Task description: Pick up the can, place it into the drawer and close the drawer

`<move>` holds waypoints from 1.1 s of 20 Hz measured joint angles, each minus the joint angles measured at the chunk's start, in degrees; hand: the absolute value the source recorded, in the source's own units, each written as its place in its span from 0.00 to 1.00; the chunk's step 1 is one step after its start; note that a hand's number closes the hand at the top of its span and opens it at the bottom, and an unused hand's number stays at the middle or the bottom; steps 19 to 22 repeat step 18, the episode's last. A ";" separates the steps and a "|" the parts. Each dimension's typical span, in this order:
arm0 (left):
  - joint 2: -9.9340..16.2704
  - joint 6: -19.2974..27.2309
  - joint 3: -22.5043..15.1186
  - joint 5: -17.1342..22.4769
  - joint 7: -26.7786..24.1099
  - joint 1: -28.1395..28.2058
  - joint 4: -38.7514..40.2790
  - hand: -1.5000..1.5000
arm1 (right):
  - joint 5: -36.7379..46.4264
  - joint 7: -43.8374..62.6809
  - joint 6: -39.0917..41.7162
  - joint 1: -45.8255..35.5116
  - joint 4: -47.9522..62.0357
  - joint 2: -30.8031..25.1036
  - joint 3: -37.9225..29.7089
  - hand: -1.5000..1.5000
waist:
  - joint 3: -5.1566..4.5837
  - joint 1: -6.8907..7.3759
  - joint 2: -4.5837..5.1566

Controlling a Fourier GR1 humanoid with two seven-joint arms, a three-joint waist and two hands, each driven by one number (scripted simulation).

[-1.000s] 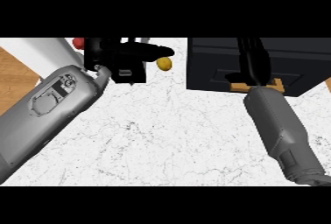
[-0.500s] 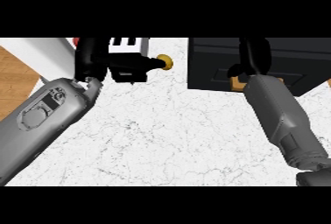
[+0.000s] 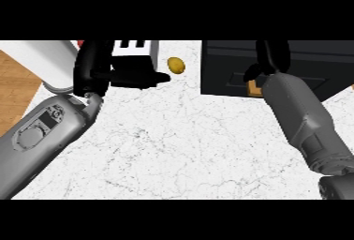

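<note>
1. Curling round a white can with black lettering at the counter's far left, the left hand holds it.
2. Small yellow object lies just right of it.
3. Right hand reaches to the dark drawer; its fingers cannot be made out.

A single head view looks steeply down, close over the white marbled desk. Both grey forearms enter from the lower edge. The dark drawer unit sits at upper right; wooden floor shows far left of it.
</note>
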 measured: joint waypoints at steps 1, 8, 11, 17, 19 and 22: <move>-0.01 0.20 0.00 -0.15 0.01 0.24 -0.33 0.00 | -1.23 -1.62 0.44 -0.03 -0.18 0.05 -0.97 0.00 | 0.03 -0.04 0.01; 0.61 -0.10 0.69 -0.32 -0.62 3.31 -1.71 0.00 | -9.67 -10.01 4.11 -1.27 -1.40 1.94 -7.91 0.00 | 0.18 -0.78 0.06; 0.43 0.35 0.48 -1.12 -1.01 4.21 -2.11 0.00 | -13.69 -13.35 6.21 -1.98 -1.92 3.20 -11.09 0.00 | 0.21 -1.01 0.06; 1.76 -0.67 2.53 -0.91 -1.81 6.65 -2.58 0.00 | -22.73 -16.95 11.85 -3.69 -2.78 5.58 -18.07 0.00 | 0.15 -1.80 -0.29; 1.70 -0.68 2.51 -0.96 -1.76 7.40 -3.30 0.00 | -23.66 -16.73 12.84 -4.25 -2.68 5.49 -18.75 0.00 | 0.13 -1.83 -0.37; 1.70 -0.68 2.51 -0.96 -1.76 7.40 -3.30 0.00 | -23.66 -16.73 12.84 -4.25 -2.68 5.49 -18.75 0.00 | 0.13 -1.83 -0.37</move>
